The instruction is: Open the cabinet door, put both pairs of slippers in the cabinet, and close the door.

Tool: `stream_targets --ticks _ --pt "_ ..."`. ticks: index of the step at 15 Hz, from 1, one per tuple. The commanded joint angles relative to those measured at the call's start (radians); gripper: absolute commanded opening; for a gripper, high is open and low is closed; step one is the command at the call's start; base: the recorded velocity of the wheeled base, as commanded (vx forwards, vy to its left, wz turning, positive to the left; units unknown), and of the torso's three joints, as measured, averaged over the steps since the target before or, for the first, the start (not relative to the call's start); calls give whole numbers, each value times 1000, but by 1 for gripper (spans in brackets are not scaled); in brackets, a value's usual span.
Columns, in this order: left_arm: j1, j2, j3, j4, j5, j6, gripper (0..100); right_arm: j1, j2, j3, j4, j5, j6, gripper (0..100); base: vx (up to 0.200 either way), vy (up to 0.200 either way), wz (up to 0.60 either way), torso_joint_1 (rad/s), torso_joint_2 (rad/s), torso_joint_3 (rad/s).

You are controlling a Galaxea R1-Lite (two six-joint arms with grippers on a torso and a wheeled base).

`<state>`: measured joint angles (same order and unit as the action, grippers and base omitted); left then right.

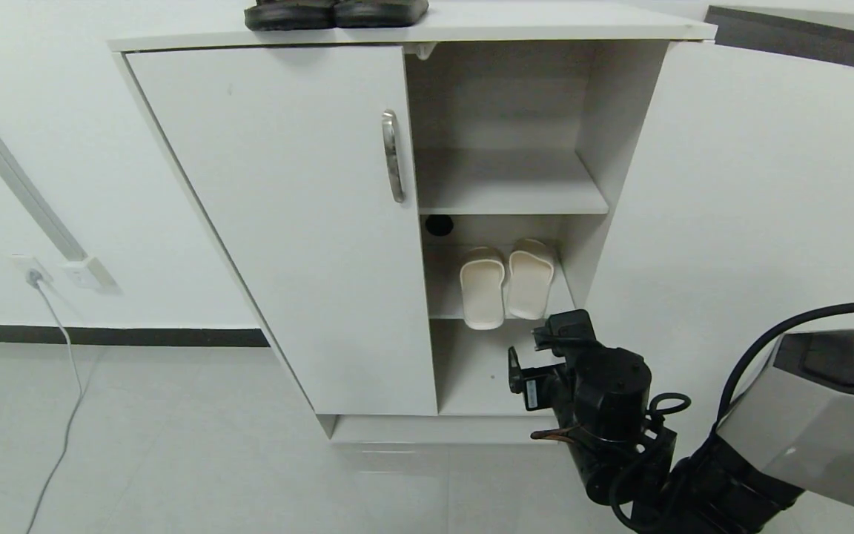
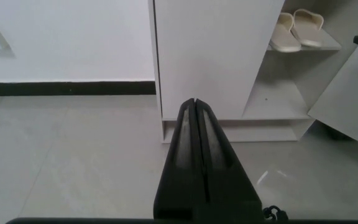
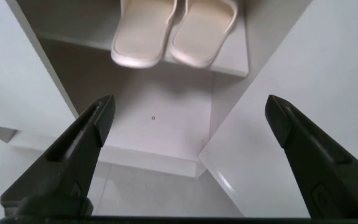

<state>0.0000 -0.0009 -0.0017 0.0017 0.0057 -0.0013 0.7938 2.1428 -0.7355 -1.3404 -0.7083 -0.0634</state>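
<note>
The white cabinet (image 1: pixel 279 222) has its right door (image 1: pixel 753 208) swung open and its left door shut. A cream pair of slippers (image 1: pixel 505 283) (image 2: pixel 298 30) (image 3: pixel 173 31) lies on the middle shelf inside. A dark pair of slippers (image 1: pixel 334 12) sits on the cabinet top. My right gripper (image 1: pixel 527 356) (image 3: pixel 188 118) is open, in front of the bottom compartment and just below the cream pair, holding nothing. My left gripper (image 2: pixel 194 102) is shut and empty, well above the floor, pointing at the cabinet's base.
A metal handle (image 1: pixel 393 156) runs down the shut left door. A wall socket with a grey cable (image 1: pixel 64 348) is at the left. The upper shelf (image 1: pixel 508 185) and bottom compartment (image 1: pixel 471 371) hold nothing. Tiled floor (image 1: pixel 175 460) spreads before the cabinet.
</note>
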Motion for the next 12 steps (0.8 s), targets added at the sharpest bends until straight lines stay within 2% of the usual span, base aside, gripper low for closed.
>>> stream_targets --ticks 1,9,12 --pt "0 1 0 0 0 0 0 1 0 2 0 1 -1 100 0 0 0 2 2 203" --pt "0 1 0 0 0 0 0 4 -1 10 0 1 -1 100 0 0 0 2 2 201" --pt "0 1 0 0 -1 3 0 4 0 8 0 1 -1 100 0 0 0 2 1 115"
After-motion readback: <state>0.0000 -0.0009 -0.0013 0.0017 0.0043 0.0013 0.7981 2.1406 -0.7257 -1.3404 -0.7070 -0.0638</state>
